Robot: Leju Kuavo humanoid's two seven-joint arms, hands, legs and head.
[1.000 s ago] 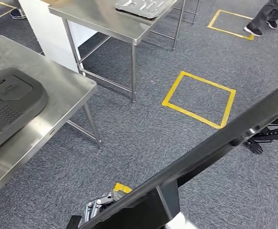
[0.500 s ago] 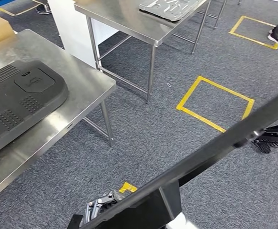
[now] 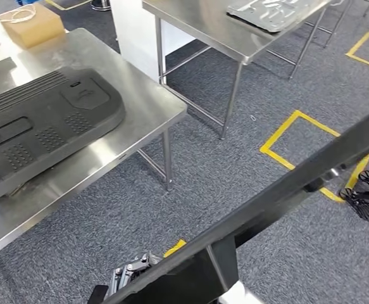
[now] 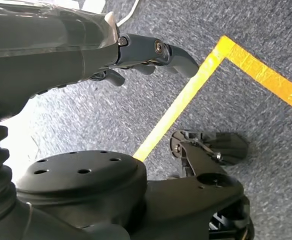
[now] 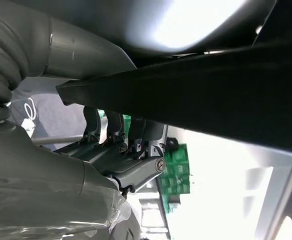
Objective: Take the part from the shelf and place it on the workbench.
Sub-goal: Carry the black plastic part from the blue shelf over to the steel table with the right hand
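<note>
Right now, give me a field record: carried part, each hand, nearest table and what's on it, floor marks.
carried part: long black part held across the lower head view, running from lower left up to the right
left hand: left hand under the part's lower end, fingers hidden by it
right hand: right hand with fingers curled up against the part's underside
nearest table: steel workbench on the left
on it: dark grey moulded panel, tan box
far table: second steel table with a silver tray
floor marks: yellow tape square on grey carpet
</note>
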